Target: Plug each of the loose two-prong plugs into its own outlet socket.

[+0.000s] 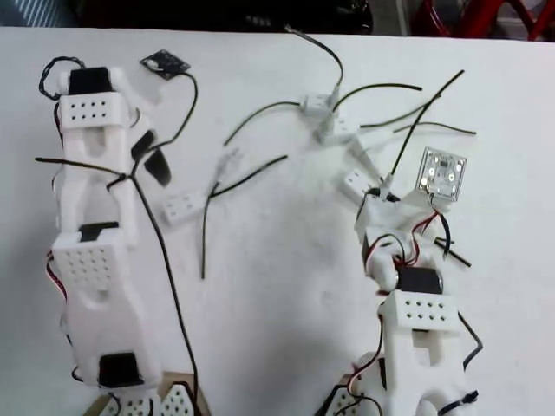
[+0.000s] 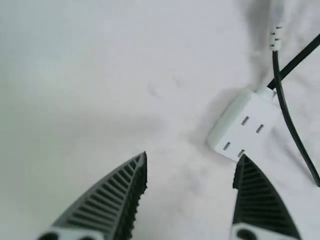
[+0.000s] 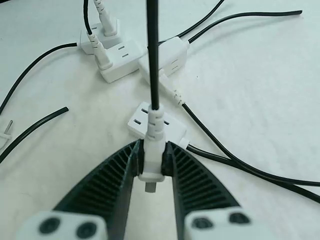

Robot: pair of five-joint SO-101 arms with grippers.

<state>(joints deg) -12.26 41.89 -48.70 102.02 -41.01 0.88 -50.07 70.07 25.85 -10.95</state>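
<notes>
Right gripper clamped on a plug, left gripper spread wide beside an outlet block.

The right gripper (image 3: 152,146) (image 1: 381,186), over the right half of the white tabletop (image 1: 277,329), pinches a white two-prong plug (image 3: 151,167) on a black cable between both fingers, just short of a white rectangular outlet block (image 3: 142,120) (image 1: 355,182). The left gripper (image 2: 192,157) (image 1: 149,156) is released, its dark ribbed fingers (image 2: 117,197) well apart above the left half of the tabletop, with a second white outlet block (image 2: 245,122) (image 1: 180,206) lying just beside one fingertip. A loose white plug (image 1: 227,160) (image 2: 274,37) on a black cable rests near the tabletop's centre. Toward the far edge sits a cluster of white outlet blocks (image 3: 120,62) (image 1: 325,117), three of them carrying plugs.
</notes>
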